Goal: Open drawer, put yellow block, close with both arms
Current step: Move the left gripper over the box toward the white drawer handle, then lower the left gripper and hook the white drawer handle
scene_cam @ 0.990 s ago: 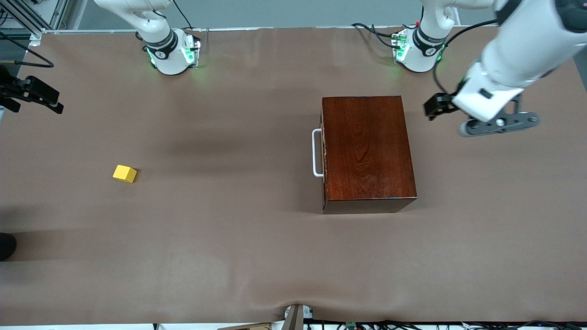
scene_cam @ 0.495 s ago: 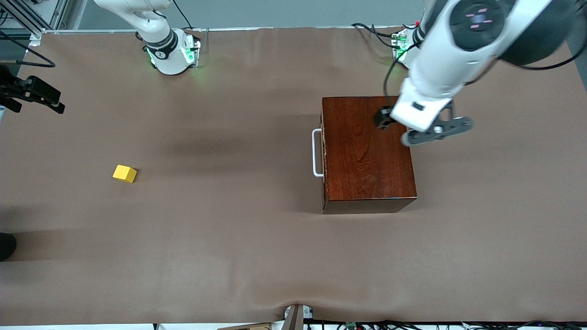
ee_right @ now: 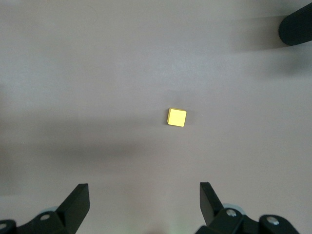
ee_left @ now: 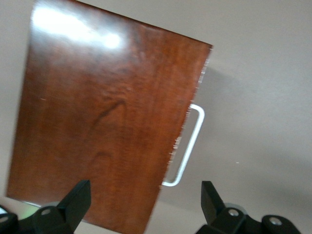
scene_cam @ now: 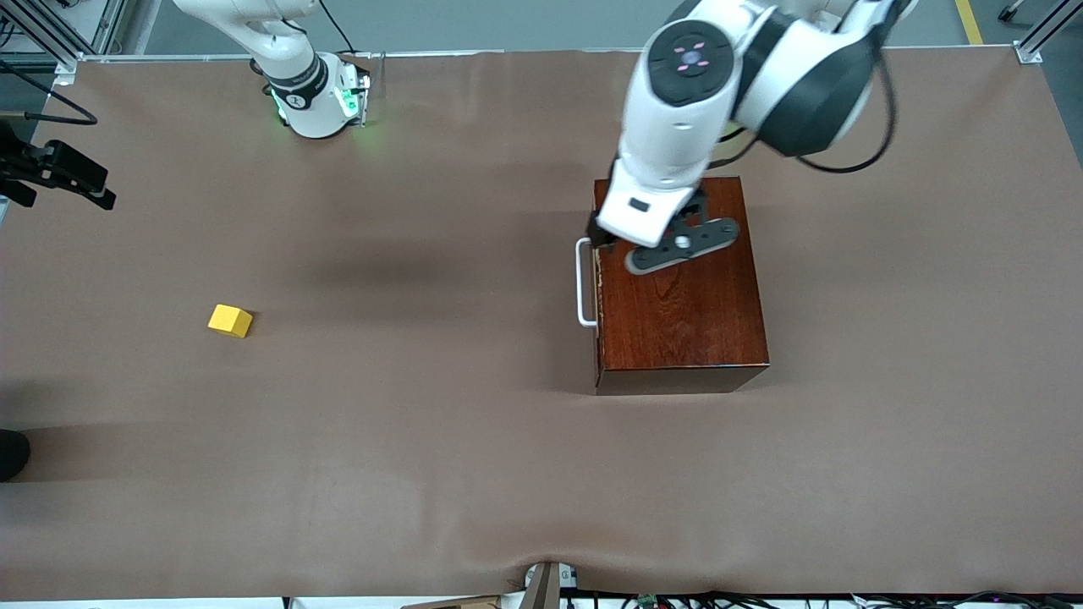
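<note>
The dark reddish-brown wooden box (scene_cam: 677, 288) stands on the table toward the left arm's end. Its drawer is shut, and only the white U-shaped handle (scene_cam: 584, 283) shows on the side facing the right arm's end. My left gripper (scene_cam: 602, 235) hangs over the box's top edge just above the handle. In the left wrist view the left gripper (ee_left: 145, 195) is open and empty over the box (ee_left: 102, 122) and handle (ee_left: 187, 146). The yellow block (scene_cam: 230, 321) lies alone toward the right arm's end. My right gripper (ee_right: 144, 204) is open and empty, high above the block (ee_right: 176, 117).
A brown cover spans the table (scene_cam: 440, 440). My black right gripper (scene_cam: 59, 169) reaches in at the right arm's end. A dark round object (scene_cam: 10, 452) sits at that same edge and also shows in the right wrist view (ee_right: 296, 24).
My left arm has swung in from the left arm's end of the table, across the box top, to the handle side. The block, box and right arm have not moved.
</note>
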Tool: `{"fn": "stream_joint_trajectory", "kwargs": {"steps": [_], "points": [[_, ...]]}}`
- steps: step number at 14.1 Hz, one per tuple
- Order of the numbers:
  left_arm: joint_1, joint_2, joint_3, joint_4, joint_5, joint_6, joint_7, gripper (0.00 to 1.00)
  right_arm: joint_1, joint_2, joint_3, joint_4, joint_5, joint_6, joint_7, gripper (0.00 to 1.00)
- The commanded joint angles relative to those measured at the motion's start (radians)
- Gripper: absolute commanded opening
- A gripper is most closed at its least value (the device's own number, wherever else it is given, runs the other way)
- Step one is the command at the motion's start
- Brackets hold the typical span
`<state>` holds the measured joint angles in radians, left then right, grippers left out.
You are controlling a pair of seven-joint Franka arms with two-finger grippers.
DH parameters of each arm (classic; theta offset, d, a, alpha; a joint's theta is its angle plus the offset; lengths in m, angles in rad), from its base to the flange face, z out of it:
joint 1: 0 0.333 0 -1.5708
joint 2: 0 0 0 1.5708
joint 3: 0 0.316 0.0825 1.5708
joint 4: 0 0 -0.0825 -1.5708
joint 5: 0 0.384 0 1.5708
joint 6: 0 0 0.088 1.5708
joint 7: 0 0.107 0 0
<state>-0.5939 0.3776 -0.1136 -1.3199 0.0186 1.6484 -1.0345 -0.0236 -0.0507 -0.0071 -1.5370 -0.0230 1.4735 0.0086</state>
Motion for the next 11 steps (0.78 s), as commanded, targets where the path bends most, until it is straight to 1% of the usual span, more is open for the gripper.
{"fn": "stream_joint_trajectory", "kwargs": {"steps": [1, 3, 5, 7, 8, 10, 11], "points": [[-0.061, 0.067, 0.014, 0.059, 0.003, 0.068, -0.091, 1.0, -0.012, -0.001, 0.006, 0.008, 0.006, -0.007, 0.002, 1.0], [-0.099, 0.101, 0.017, 0.059, 0.015, 0.122, -0.136, 1.0, -0.013, -0.001, 0.006, 0.008, 0.006, -0.007, 0.002, 1.0], [-0.142, 0.142, 0.022, 0.067, 0.069, 0.154, -0.182, 1.0, -0.013, -0.001, 0.006, 0.008, 0.006, -0.007, 0.004, 1.0], [-0.178, 0.19, 0.023, 0.08, 0.081, 0.215, -0.202, 1.0, -0.015, 0.0, 0.006, 0.006, 0.006, -0.007, 0.007, 1.0], [-0.197, 0.21, 0.023, 0.08, 0.104, 0.241, -0.202, 1.0, -0.015, 0.002, 0.004, 0.005, 0.005, -0.007, 0.007, 1.0], [-0.253, 0.263, 0.025, 0.082, 0.209, 0.255, -0.205, 1.0, -0.015, 0.002, 0.004, 0.005, 0.005, -0.007, 0.008, 1.0], [-0.262, 0.277, 0.023, 0.082, 0.224, 0.261, -0.205, 1.0, -0.015, 0.002, 0.004, 0.005, 0.005, -0.007, 0.008, 1.0]]}}
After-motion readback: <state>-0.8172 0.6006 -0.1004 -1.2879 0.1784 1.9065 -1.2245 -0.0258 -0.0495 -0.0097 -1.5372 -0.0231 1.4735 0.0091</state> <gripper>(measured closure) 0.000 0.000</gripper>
